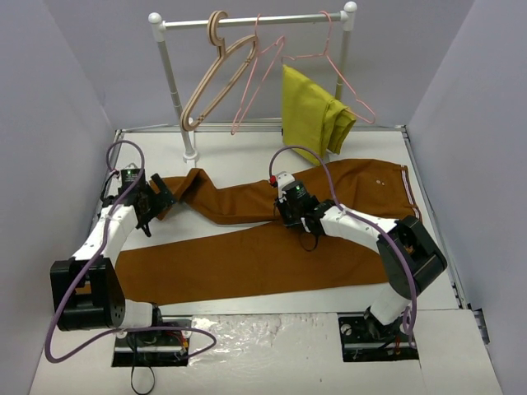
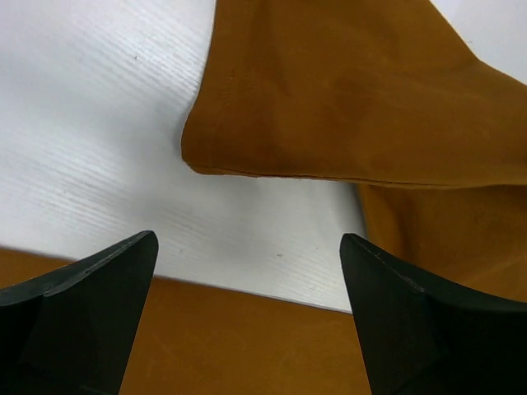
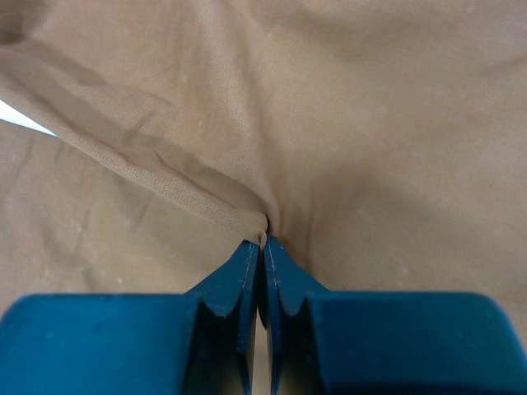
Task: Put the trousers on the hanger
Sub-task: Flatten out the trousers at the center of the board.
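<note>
The rust-brown trousers (image 1: pixel 247 259) lie flat on the table, legs pointing left and the pale-trimmed waistband (image 1: pixel 409 191) at the right. My right gripper (image 1: pixel 288 212) is shut at the crotch, and in the right wrist view its blue fingers (image 3: pixel 247 271) pinch a raised fold of the trousers (image 3: pixel 206 185). My left gripper (image 1: pixel 158 202) stands open by the upper leg's hem (image 2: pixel 247 156). Only white table and the lower leg (image 2: pixel 247 346) show between its fingers (image 2: pixel 99 288). A thin pink wire hanger (image 1: pixel 245 105) hangs on the rail at the back.
The white rail (image 1: pixel 272 20) also carries a beige wooden hanger (image 1: pixel 216 78). A second pink hanger (image 1: pixel 350 86) holds a folded mustard-yellow garment (image 1: pixel 313 111). Grey walls close in the left, right and back, and the rail's post (image 1: pixel 177 99) stands at the back left.
</note>
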